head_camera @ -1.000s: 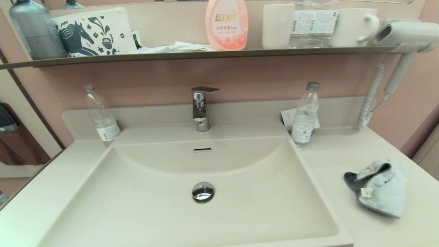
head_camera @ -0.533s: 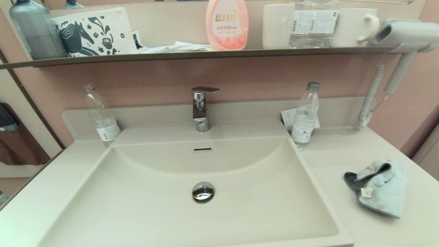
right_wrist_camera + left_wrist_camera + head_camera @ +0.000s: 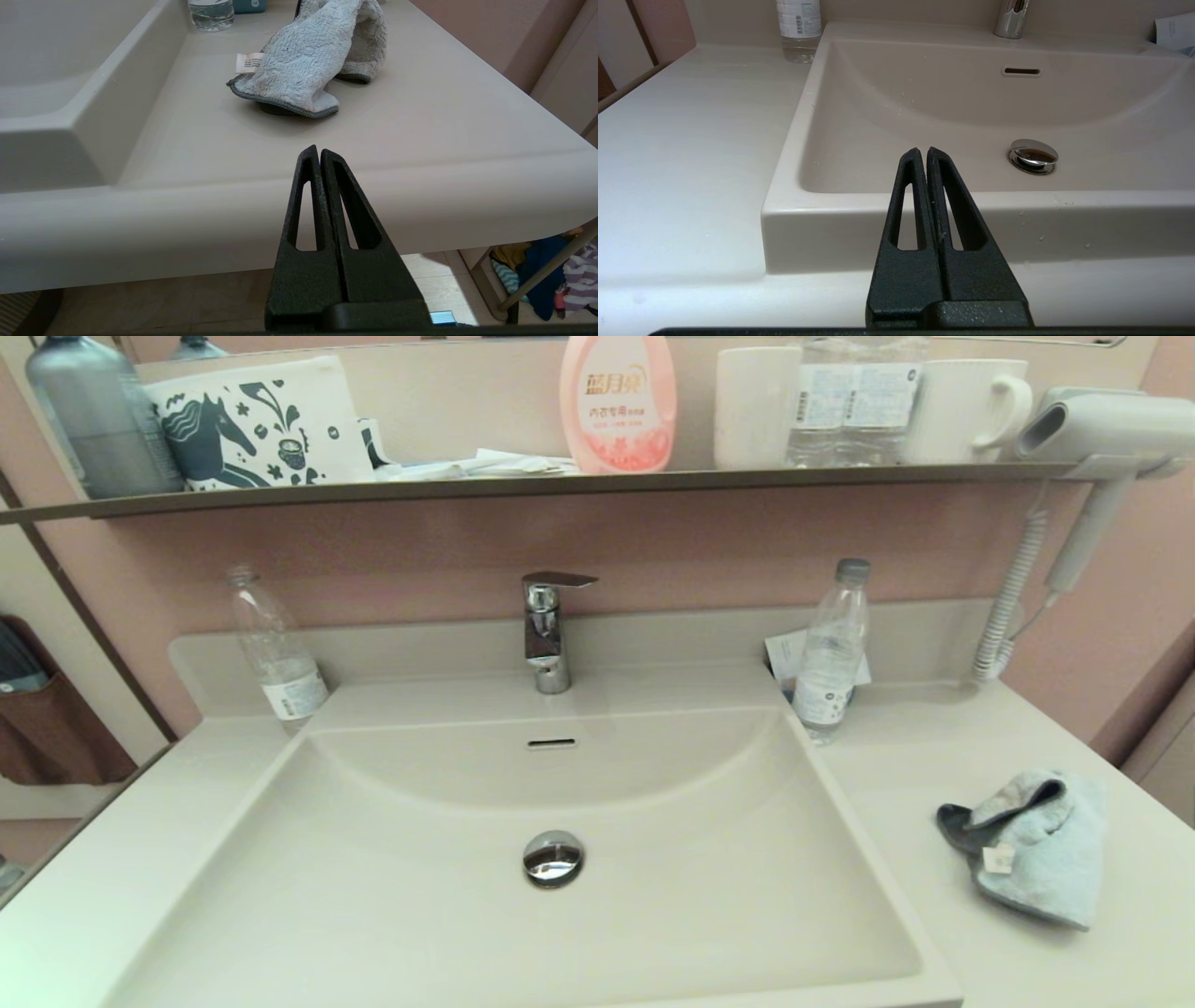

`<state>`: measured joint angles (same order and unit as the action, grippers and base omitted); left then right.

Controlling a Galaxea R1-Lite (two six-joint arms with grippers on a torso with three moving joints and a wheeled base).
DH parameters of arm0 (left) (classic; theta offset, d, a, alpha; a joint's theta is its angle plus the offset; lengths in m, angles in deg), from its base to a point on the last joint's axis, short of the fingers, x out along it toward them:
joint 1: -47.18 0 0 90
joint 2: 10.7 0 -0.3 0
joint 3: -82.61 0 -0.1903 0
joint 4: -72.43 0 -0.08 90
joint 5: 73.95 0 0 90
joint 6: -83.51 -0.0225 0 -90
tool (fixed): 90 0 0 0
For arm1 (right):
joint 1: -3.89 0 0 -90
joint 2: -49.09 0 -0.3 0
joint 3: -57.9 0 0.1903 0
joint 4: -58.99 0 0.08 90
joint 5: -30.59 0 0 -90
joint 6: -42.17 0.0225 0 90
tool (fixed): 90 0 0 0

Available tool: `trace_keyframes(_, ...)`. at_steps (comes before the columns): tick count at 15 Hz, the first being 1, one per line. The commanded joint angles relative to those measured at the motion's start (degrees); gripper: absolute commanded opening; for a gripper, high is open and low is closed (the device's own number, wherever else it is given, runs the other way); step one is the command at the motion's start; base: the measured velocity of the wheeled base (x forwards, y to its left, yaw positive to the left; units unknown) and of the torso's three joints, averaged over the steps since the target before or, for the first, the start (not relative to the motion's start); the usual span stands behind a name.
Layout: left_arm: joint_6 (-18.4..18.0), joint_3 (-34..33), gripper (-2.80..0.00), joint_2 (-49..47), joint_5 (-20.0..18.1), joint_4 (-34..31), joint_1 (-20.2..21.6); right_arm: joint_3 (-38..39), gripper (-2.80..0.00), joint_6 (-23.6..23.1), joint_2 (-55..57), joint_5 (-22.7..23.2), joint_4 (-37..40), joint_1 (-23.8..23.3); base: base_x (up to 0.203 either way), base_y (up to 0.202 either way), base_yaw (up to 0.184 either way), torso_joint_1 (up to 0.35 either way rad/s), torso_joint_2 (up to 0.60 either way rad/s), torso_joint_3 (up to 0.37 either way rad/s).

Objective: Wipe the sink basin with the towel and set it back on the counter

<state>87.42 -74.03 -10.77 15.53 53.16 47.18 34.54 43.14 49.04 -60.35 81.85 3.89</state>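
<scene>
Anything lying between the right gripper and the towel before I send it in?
No. In the right wrist view only bare counter lies between the shut right gripper and the towel; the gripper sits off the counter's front edge.

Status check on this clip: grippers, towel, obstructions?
Left gripper shut, empty, short of sink basin. Right gripper shut, empty, short of counter. Towel bunched on counter, untouched. Nothing blocking it.

left gripper (image 3: pixel 921 150): jaws closed, empty | right gripper (image 3: pixel 314 149): jaws closed, empty
</scene>
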Motion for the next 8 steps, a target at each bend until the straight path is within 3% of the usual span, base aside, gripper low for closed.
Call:
trace_keyframes(1,0.0,0.0,-2.80,0.0,0.0,0.0,0.0,0.0,-2.80,0.1,0.0,0.0,0.0,0.0,0.000,0.000,0.000,0.000,0.00,0.000)
trace_keyframes(8,0.0,0.0,-2.80,0.0,0.0,0.0,0.0,0.0,-2.80,0.3,0.0,0.0,0.0,0.0,0.000,0.000,0.000,0.000,0.00,0.000)
